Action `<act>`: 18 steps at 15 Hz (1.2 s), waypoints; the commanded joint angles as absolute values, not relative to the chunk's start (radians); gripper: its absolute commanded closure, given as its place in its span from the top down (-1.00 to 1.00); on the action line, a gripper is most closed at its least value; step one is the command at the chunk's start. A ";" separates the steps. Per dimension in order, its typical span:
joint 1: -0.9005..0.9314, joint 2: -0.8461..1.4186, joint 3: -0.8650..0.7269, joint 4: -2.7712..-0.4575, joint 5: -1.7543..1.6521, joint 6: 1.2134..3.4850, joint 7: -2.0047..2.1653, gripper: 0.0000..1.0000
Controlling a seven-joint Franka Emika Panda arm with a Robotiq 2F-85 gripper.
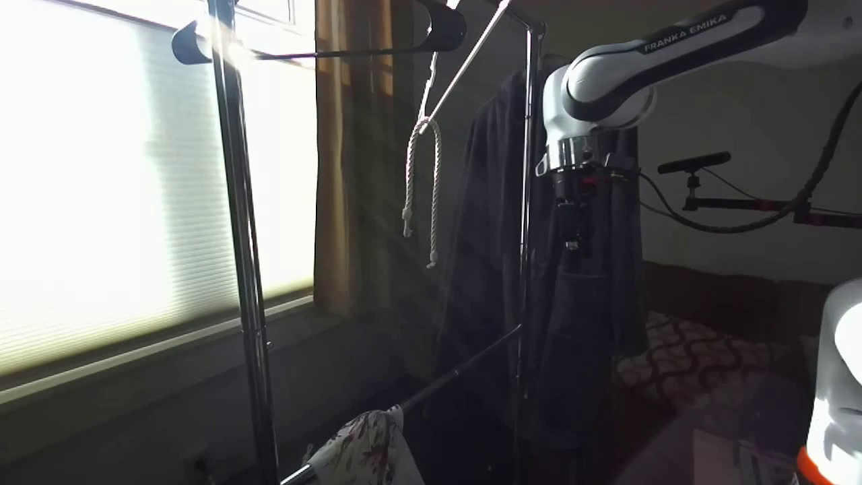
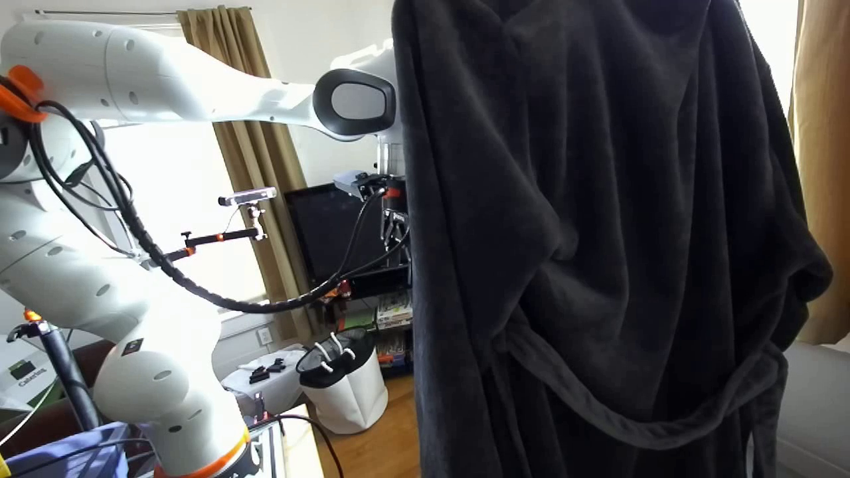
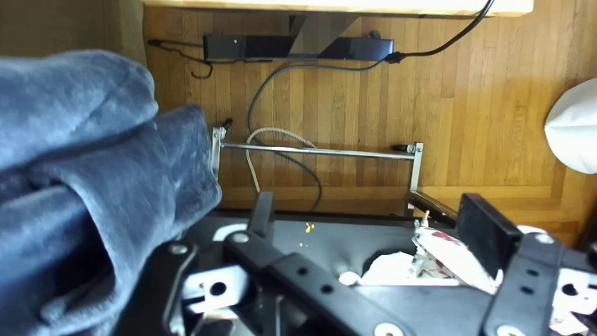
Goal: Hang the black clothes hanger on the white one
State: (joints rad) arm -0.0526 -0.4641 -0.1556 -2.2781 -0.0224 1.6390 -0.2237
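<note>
The room is dim by a bright window (image 1: 87, 202). The black hanger (image 1: 337, 53) hangs high by the rack (image 1: 246, 256); a second hanger (image 3: 185, 55) seems to lie near a desk (image 3: 338, 7) corner. The gripper (image 3: 368, 221) is spread, empty. Best reach up slowly, pinch firmly, then hook on the white one (image 1: 469, 61).

Dark robe (image 2: 604, 199) hangs, belt (image 2: 657, 435) sags — metal rack (image 1: 239, 202) near bright window (image 1: 81, 202), rope (image 1: 435, 195) dangles, floral cloth (image 1: 367, 448) drapes over lower bar (image 1: 465, 370) — white bin (image 2: 348, 401) sits on wood floor (image 2: 388, 445), patterned pillow (image 1: 693, 367) lies behind.
</note>
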 commanded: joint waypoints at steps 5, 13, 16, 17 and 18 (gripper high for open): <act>0.096 -0.472 -0.010 -2.146 -0.024 1.662 -0.354 1.00; 0.245 -0.653 0.075 -2.107 -0.029 1.695 -0.517 1.00; 0.251 -0.628 0.076 -2.076 -0.034 1.679 -0.485 1.00; 0.252 -0.635 0.077 -2.076 -0.034 1.679 -0.484 1.00; 0.251 -0.637 0.075 -2.077 -0.034 1.679 -0.484 1.00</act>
